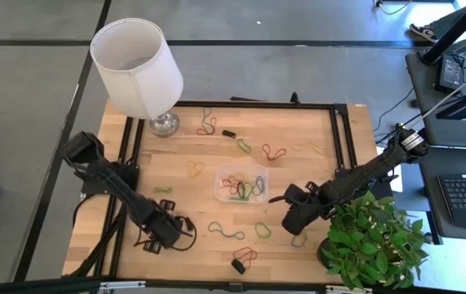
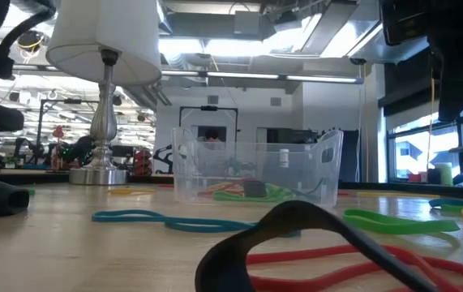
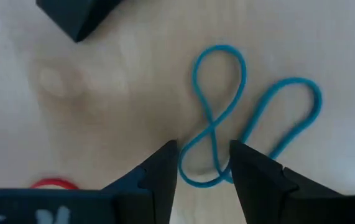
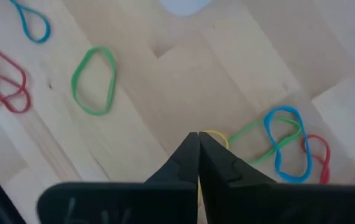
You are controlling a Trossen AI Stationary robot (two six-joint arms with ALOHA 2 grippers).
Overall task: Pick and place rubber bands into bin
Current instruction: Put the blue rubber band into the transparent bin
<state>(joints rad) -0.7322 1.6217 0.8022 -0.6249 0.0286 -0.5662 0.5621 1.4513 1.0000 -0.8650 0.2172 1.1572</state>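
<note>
- Your left gripper (image 3: 203,163) sits low over the wooden surface (image 1: 192,196) near its front left part, with its fingers (image 3: 160,168) parted around one end of a twisted blue rubber band (image 3: 239,112) that lies flat on the wood.
- In the left wrist view, that blue band's near loop lies between the two fingers; you cannot tell whether they touch it.
- Your right gripper (image 4: 198,144) is fully closed, its fingertips pressed together with nothing visibly between them. It hangs over the front right part of the surface, just beside the potted plant (image 1: 375,241).
- Just past its tips you see a yellow band (image 4: 214,135), and near that a tangle of blue, green and red bands (image 4: 286,149).
- The bin (image 1: 243,184) stands near the middle of the surface, between your two arms, with several bands of mixed colours already inside.
- More rubber bands (image 1: 275,153) lie scattered around the bin, on every side of it.
- A lamp (image 1: 139,69) stands at the back left corner.
</note>
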